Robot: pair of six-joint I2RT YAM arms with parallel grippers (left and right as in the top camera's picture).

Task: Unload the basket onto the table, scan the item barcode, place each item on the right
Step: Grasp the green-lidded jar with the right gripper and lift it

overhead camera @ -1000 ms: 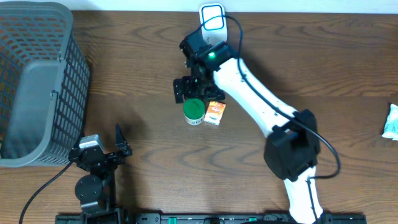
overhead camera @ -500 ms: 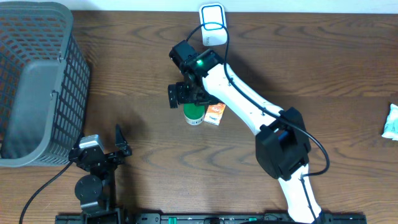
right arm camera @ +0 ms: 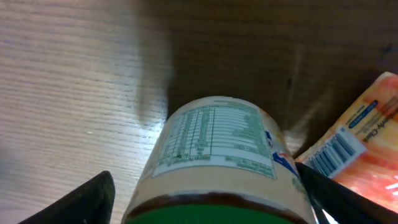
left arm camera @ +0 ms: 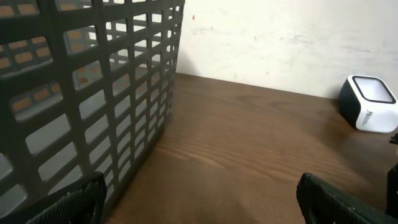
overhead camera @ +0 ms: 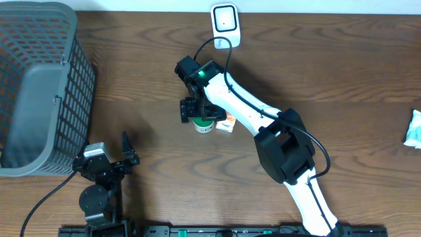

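Jar (right arm camera: pixel 217 155) stands between the parted fingers (right arm camera: pixel 74 202) of the right gripper (right arm camera: pixel 208 202), seemingly ungripped.

Matt wood-grain table (overhead camera: pixel 368 66); plastic mesh basket (overhead camera: pixel 82 79); jar (right arm camera: pixel 217 143) w/ paper label.

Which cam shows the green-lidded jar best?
Right wrist: the jar fills the frame, its printed label facing the camera. Overhead gives its green lid and a strip of label, small and partly hidden. Left wrist doesn't show it.
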